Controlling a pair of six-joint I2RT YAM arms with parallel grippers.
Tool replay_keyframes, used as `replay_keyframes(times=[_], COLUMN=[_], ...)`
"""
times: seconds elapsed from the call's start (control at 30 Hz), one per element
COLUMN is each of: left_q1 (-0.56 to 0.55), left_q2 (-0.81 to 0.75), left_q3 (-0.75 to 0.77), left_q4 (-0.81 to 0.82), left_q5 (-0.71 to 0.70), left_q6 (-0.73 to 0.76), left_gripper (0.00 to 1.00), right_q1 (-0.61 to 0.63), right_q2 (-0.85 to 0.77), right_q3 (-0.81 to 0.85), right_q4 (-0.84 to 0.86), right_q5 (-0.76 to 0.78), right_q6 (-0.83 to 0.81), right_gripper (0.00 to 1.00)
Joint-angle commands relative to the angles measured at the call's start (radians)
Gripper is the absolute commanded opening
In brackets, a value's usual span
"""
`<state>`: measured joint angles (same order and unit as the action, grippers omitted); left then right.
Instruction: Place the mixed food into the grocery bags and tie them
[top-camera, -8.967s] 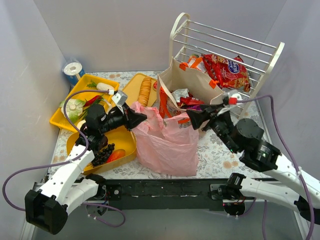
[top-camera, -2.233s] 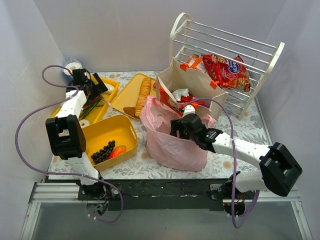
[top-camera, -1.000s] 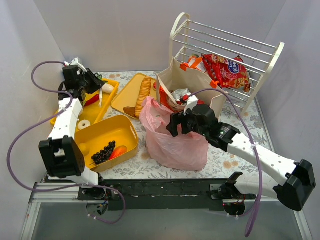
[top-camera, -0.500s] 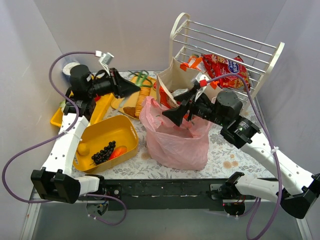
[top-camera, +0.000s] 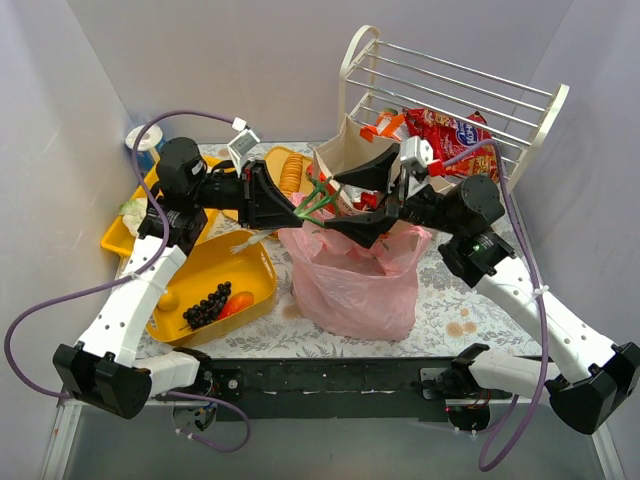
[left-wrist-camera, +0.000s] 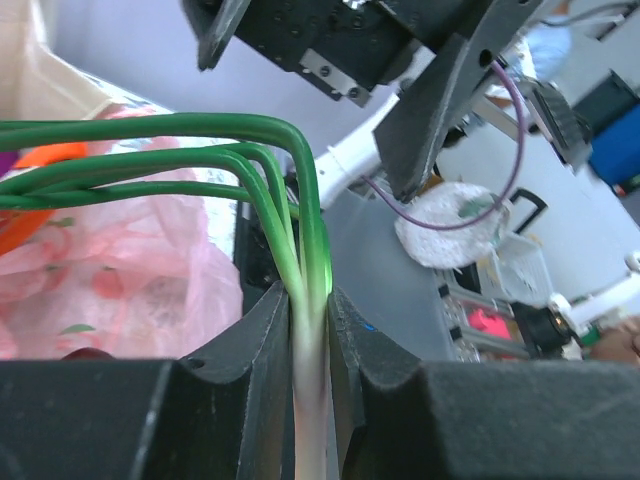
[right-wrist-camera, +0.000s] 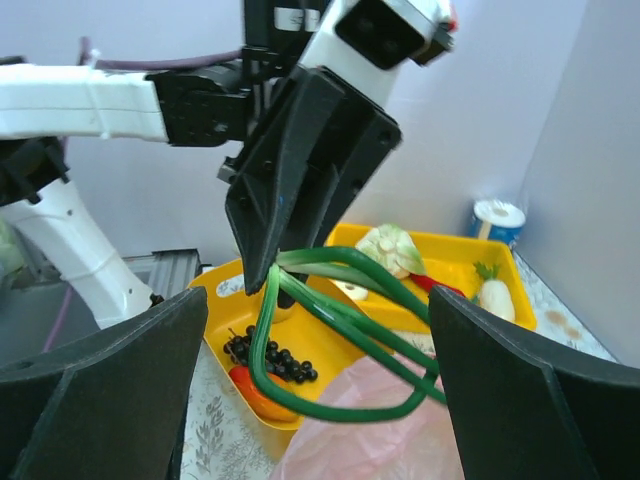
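My left gripper (top-camera: 287, 207) is shut on a bunch of green stalks (top-camera: 316, 198) and holds them just above the open mouth of the pink plastic bag (top-camera: 355, 285). In the left wrist view the stalks (left-wrist-camera: 200, 140) run out between my jaws (left-wrist-camera: 308, 305), bending left over the bag (left-wrist-camera: 120, 270). My right gripper (top-camera: 358, 197) is open wide and empty, facing the left gripper with the stalk tips between its fingers. The right wrist view shows the stalks (right-wrist-camera: 340, 330) looping over the bag (right-wrist-camera: 370, 435). The beige tote (top-camera: 385, 160) stands behind, with snack packets inside.
A white wire rack (top-camera: 450, 90) at the back right holds a red snack packet (top-camera: 462, 140). Yellow trays stand at the left: one with dark grapes (top-camera: 210, 300), one with biscuits (top-camera: 290, 172), one with vegetables (right-wrist-camera: 450, 265). A blue-wrapped roll (top-camera: 145, 140) stands far left.
My left arm swung right from the back tray, carrying the green stalks to above the pink bag. My right gripper rose from the bag's rim and opened wide.
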<state>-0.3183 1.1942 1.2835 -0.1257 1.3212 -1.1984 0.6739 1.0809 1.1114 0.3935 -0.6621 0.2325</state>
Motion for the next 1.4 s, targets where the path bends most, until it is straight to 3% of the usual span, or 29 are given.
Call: replay_keyframes(times=[0.0, 0.23, 0.37, 0.63, 0.7, 0.73, 0.8, 0.83, 0.87, 0.9, 0.93, 1.0, 1.03, 1.1, 1.13, 1.23, 1.37], left_q1=[-0.036, -0.076, -0.105, -0.140, -0.140, -0.140, -0.140, -0.140, -0.140, -0.139, -0.137, -0.130, -0.127, -0.120, -0.116, -0.093, -0.082], left_q2=[-0.021, 0.002, 0.015, 0.027, 0.027, 0.027, 0.024, 0.022, 0.025, 0.027, 0.034, 0.053, 0.056, 0.054, 0.041, -0.005, -0.053], left_q3=[-0.001, 0.017, 0.022, 0.020, 0.019, 0.016, 0.013, 0.010, 0.008, 0.013, 0.025, 0.115, 0.141, 0.180, 0.178, 0.151, 0.088], left_q4=[0.034, 0.060, 0.090, 0.156, 0.161, 0.164, 0.175, 0.178, 0.175, 0.150, 0.093, -0.182, -0.256, -0.376, -0.388, -0.385, -0.315], left_q5=[0.072, 0.078, 0.079, 0.082, 0.081, 0.078, 0.067, 0.062, 0.056, 0.033, 0.010, -0.093, -0.263, -0.429, -0.582, -0.768, -0.873], left_q6=[-0.027, -0.043, -0.064, -0.105, -0.109, -0.107, -0.107, -0.107, -0.099, -0.081, -0.032, 0.193, 0.250, 0.332, 0.339, 0.339, 0.303], left_gripper=[0.00, 0.00, 0.00, 0.00, 0.00, 0.00, 0.00, 0.00, 0.00, 0.09, 0.46, 0.78, 0.95, 0.98, 0.98, 0.98, 0.98], right_q1=[0.000, 0.004, 0.018, 0.019, 0.019, 0.019, 0.019, 0.019, 0.019, 0.019, 0.018, 0.015, 0.016, 0.009, 0.006, -0.007, -0.008], right_q2=[-0.004, 0.030, 0.033, 0.045, 0.047, 0.045, 0.040, 0.036, 0.030, 0.013, 0.005, -0.025, -0.036, -0.076, -0.090, -0.137, -0.180], right_q3=[-0.042, -0.022, -0.022, -0.028, -0.030, -0.031, -0.033, -0.036, -0.048, -0.054, -0.058, -0.042, -0.036, -0.035, -0.038, -0.048, -0.041], right_q4=[0.223, 0.203, 0.107, 0.068, 0.061, 0.054, 0.032, 0.027, 0.027, 0.030, -0.004, -0.089, -0.178, -0.255, -0.310, -0.378, -0.504], right_q5=[-0.177, -0.335, -0.317, -0.284, -0.277, -0.272, -0.254, -0.245, -0.232, -0.193, -0.164, -0.041, 0.010, 0.135, 0.166, 0.268, 0.423], right_q6=[-0.022, -0.044, -0.120, -0.159, -0.157, -0.157, -0.154, -0.148, -0.141, -0.119, -0.117, -0.136, -0.163, -0.182, -0.189, -0.194, -0.228], right_gripper=[0.99, 0.99, 0.99, 0.96, 0.84, 0.68, 0.49, 0.20, 0.08, 0.01, 0.01, 0.01, 0.01, 0.01, 0.01, 0.01, 0.01])
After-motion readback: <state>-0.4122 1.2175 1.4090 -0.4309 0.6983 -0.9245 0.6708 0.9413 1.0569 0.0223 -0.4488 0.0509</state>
